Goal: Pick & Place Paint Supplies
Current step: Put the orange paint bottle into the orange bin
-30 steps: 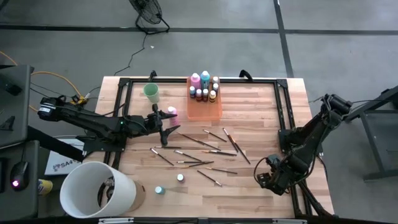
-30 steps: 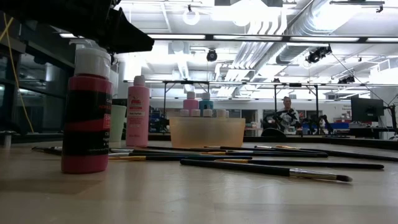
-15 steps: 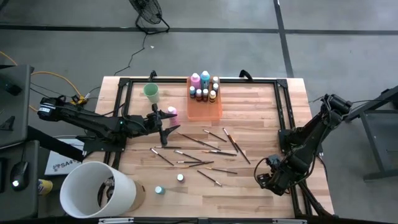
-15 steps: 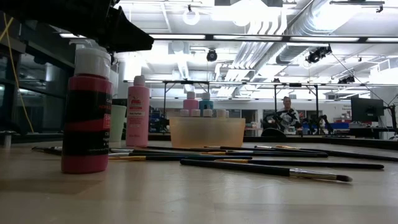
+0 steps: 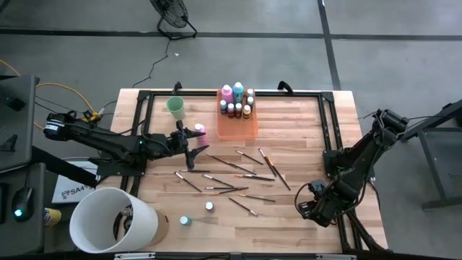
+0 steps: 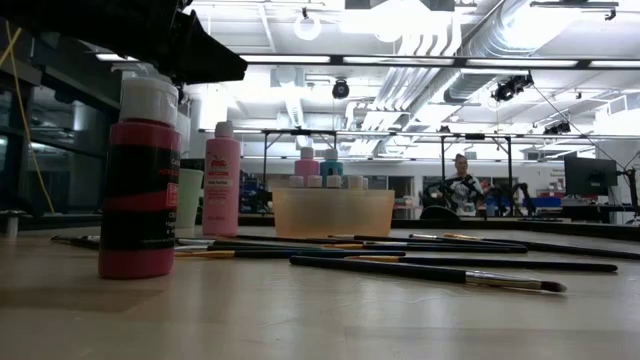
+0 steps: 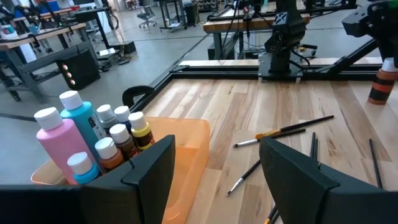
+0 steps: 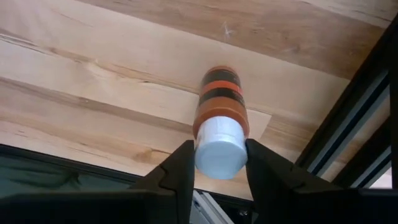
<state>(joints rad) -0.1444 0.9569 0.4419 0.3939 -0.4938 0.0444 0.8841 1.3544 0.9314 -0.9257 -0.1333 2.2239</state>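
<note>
Near the table's right near corner a small orange, dark-banded bottle (image 8: 219,106) with a pale cap stands on the wood, and my right gripper (image 8: 221,171) (image 5: 309,207) is shut on it from above. My left gripper (image 7: 217,168) (image 5: 196,143) hangs open and holds nothing, beside a standing pink bottle (image 5: 200,130). Pink, teal and small pale-capped bottles (image 5: 237,100) stand in the far end of the orange tray (image 5: 237,128). Several thin brushes (image 5: 238,177) lie scattered on the table's middle. Two small bottles (image 5: 209,206) stand nearer the front. My right gripper pinches the small bottle's pale cap (image 8: 221,155) between its two fingers, one on each side. The fingers come from above, pointing steeply down. The bottle stands upright with its base (image 8: 217,78) on the table.
A mint-green cup (image 5: 175,107) stands at the far left of the table. A big white bucket (image 5: 112,220) sits at the near left corner. A black frame rail (image 8: 348,130) runs close beside the held bottle. Bare wood lies between the brushes and the right rail.
</note>
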